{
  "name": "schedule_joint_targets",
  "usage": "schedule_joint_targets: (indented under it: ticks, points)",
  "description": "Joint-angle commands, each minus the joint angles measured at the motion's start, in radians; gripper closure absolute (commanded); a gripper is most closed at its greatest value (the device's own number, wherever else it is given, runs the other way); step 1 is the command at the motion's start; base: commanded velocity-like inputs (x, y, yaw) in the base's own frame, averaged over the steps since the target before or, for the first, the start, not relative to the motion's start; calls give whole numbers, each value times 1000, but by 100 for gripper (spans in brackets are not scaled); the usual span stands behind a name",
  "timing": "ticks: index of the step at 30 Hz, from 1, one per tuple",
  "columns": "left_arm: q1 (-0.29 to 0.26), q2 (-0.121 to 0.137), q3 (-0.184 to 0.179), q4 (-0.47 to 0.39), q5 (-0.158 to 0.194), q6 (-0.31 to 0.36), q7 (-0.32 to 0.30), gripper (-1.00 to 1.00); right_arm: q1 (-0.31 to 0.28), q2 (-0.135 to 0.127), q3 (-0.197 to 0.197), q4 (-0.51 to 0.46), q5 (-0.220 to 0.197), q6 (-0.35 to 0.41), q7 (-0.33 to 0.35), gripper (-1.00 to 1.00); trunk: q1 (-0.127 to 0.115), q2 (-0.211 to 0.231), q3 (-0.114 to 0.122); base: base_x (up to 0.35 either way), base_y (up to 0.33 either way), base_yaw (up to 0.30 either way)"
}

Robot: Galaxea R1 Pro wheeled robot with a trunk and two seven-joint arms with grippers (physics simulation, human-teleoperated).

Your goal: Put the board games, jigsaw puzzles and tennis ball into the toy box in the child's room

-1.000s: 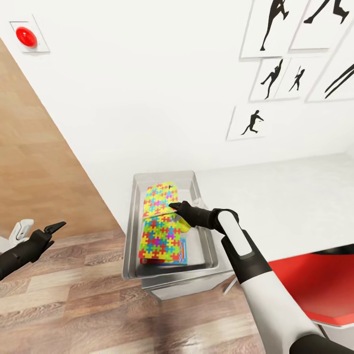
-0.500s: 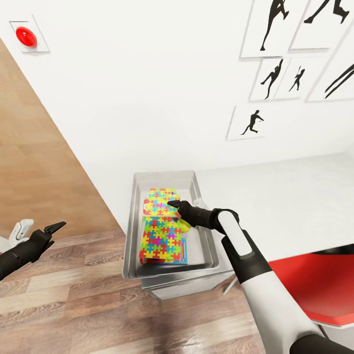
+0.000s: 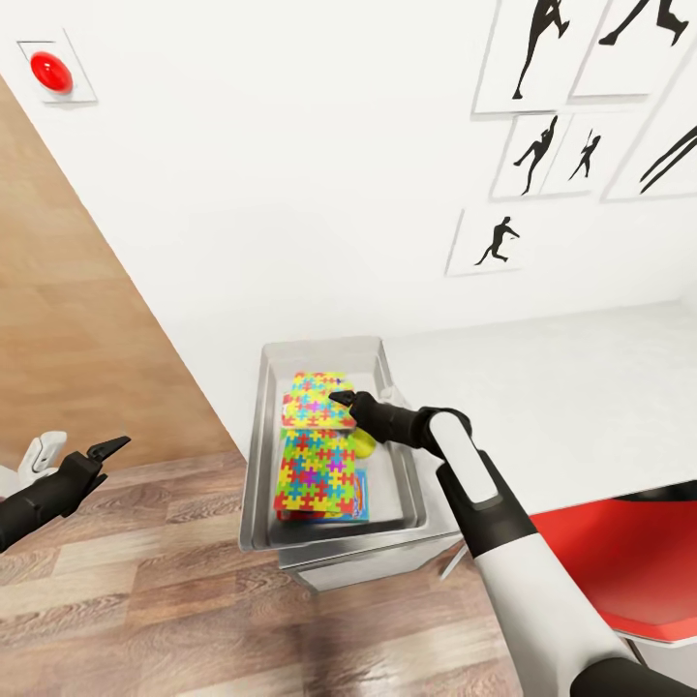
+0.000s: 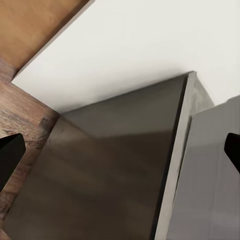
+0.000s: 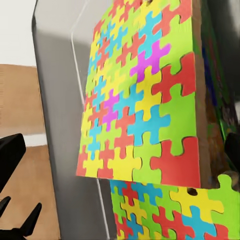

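Right tool (image 3: 337,396), jaws parted and empty, hovers over the far puzzle (image 3: 315,399), which a second ago tilted in its grip and now lies flat in the box (image 3: 259,455) on the table (image 3: 581,387), so that puzzle looks delivered.

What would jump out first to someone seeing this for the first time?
The two bright jigsaw puzzles lying in the grey toy box at the table's end, with the right pincer just above the farther one. Next, the black sports-silhouette pictures on the white wall and the red button high up.
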Motion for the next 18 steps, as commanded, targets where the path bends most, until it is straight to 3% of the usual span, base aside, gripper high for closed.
schedule_joint_targets:
  ticks: [1, 18]
  points:
    - [-1, 0, 1, -1, 10, 5, 9, -100, 0, 0, 0, -9, -10, 1, -12, -100, 1, -2, -2, 0, 0, 0]
    - [-1, 0, 1, -1, 11, 5, 10, -100, 3, 3, 19, -108, 10, 3, -54, -100, 1, -2, -2, 0, 0, 0]
